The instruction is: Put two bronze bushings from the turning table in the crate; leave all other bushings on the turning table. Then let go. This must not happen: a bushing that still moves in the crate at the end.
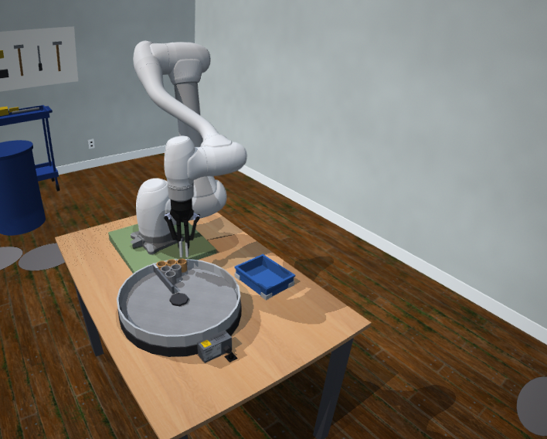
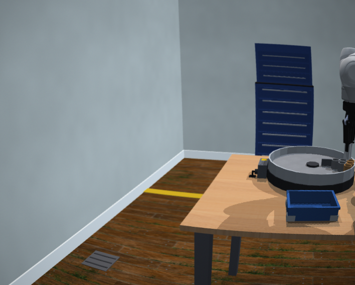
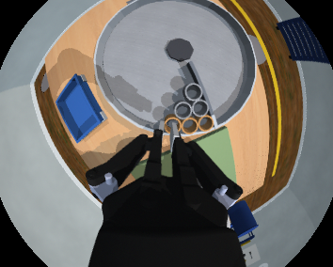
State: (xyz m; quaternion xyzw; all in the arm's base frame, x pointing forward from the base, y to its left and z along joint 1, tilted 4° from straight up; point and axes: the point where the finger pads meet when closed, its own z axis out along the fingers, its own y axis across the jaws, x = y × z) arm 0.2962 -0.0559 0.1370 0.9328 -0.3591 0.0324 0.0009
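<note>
The turning table (image 1: 203, 314) (image 2: 289, 163) (image 3: 139, 47) holds three bronze bushings in a row by its rim, on the robot's side. One bronze bushing (image 1: 182, 267) is at the row's end nearest the crate. Several grey bushings, one of them a grey bushing (image 1: 171, 276) (image 3: 199, 96), stand upright against them, beside the divider (image 1: 165, 279). The blue crate (image 1: 264, 277) (image 2: 312, 214) (image 3: 78, 110) is empty. My gripper (image 1: 184, 250) (image 2: 348, 154) (image 3: 166, 128) is nearly shut, with a narrow gap and nothing between the fingers. It hangs just above the crate-side end of the bronze row. In the wrist view a fingertip partly covers that bushing.
The turning table's raised wall rings the bushings. A dark hub (image 1: 178, 299) (image 2: 312, 164) (image 3: 179, 49) sits at its middle. A grey box (image 1: 214, 346) (image 2: 262, 168) stands beside its outer wall. A green mat (image 1: 123, 245) lies under the arm's base.
</note>
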